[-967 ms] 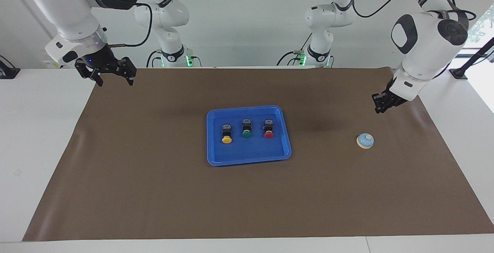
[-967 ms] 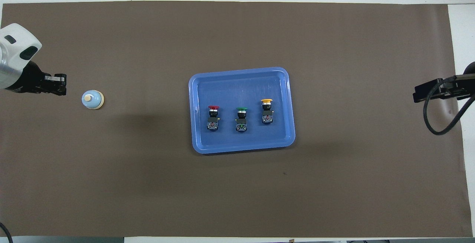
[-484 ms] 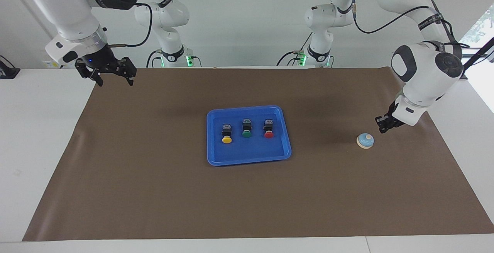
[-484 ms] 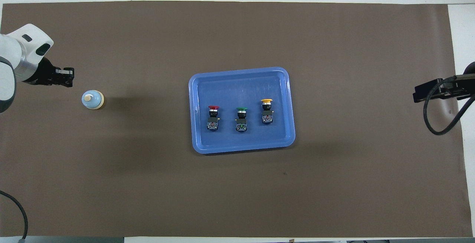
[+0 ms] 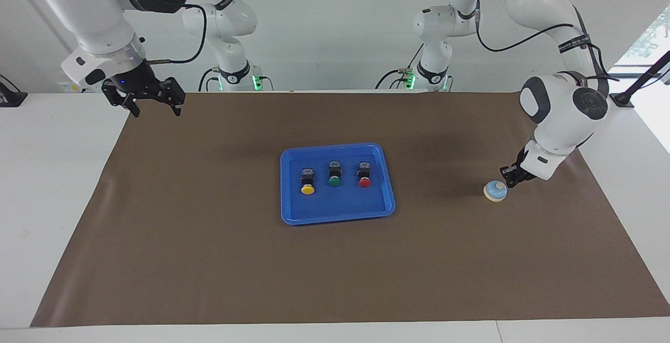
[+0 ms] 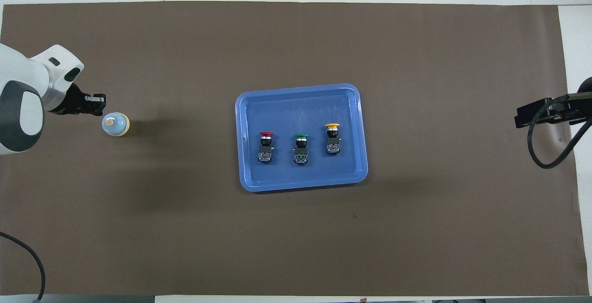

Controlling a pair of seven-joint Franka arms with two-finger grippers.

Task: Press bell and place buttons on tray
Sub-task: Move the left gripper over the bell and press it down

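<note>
Right claw (image 5: 152, 106): fingers apart, nothing in them, raised over the middle of the brown mat's edge at the right arm's end of the bench; this arm waits.
Tray (image 5: 337, 214): mid-mat, flat.
Buttons: yellow button (image 5: 307, 181), green button (image 5: 334, 174) and red button (image 5: 364, 174) in a row in the tray.
Bell (image 5: 495, 190): on the mat toward the left arm's end.
Left claw (image 5: 510, 180): fingertips together, empty, just beside the bell's knob; contact not clear.
</note>
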